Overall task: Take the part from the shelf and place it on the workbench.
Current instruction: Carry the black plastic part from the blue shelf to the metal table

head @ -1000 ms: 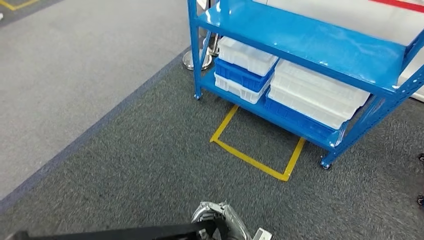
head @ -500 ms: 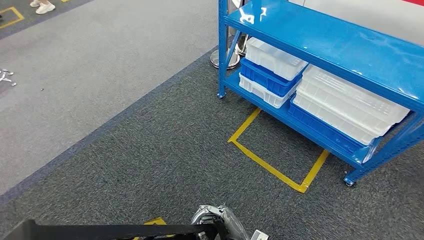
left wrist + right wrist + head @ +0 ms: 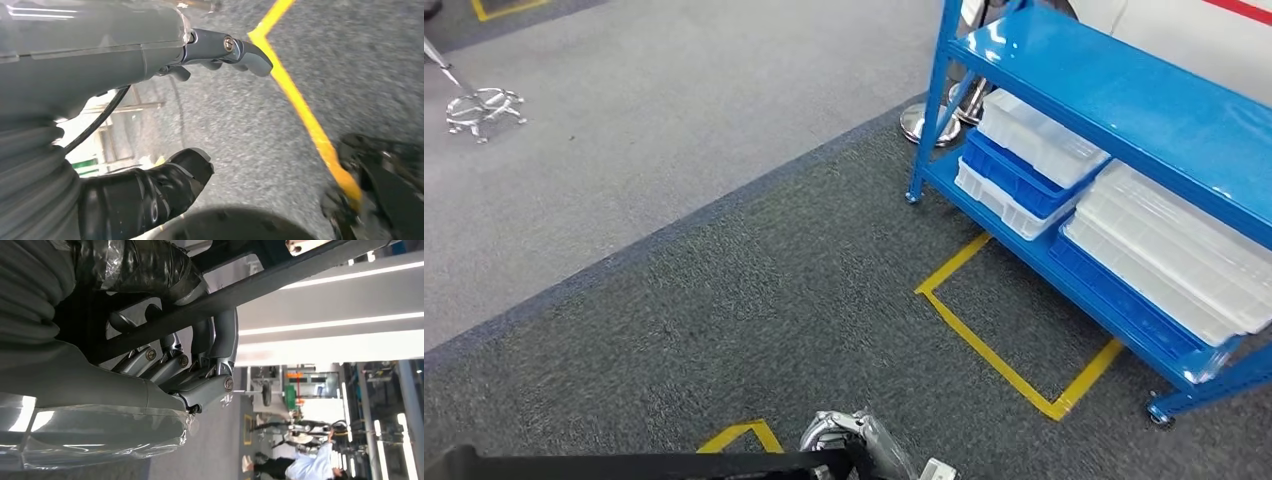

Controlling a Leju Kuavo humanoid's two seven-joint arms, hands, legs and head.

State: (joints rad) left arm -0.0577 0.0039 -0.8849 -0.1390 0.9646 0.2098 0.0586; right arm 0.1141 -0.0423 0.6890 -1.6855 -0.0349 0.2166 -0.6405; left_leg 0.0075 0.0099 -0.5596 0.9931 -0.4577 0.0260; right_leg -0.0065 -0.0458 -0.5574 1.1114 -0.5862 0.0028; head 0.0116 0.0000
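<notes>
Closest to the robot, a long black part (image 3: 644,464) lies across the bottom of the head view. The right hand (image 3: 200,370) has its fingers (image 3: 220,340) curled around this dark bar, so it is holding the part. In the head view that hand (image 3: 854,445) shows as a silver shape at the part's end.

The left hand (image 3: 150,125) hangs down over the floor. Its fingers (image 3: 235,50) are spread apart and hold nothing.

Under the robot is dark grey carpet (image 3: 754,300) with a small yellow corner mark (image 3: 739,435). A bit farther is a yellow tape box (image 3: 1014,340) on the floor. Beyond that stands the blue shelf (image 3: 1124,100), with white and blue bins (image 3: 1044,160) on its low level. Farther off is lighter grey floor (image 3: 624,120) and a shiny stand base (image 3: 484,108).

No tabletop is in sight yet, so I think the robot must carry the part some way. The part is long and one hand holds it near an end. It could tip, slip out, or bump the shelf as the robot turns.
</notes>
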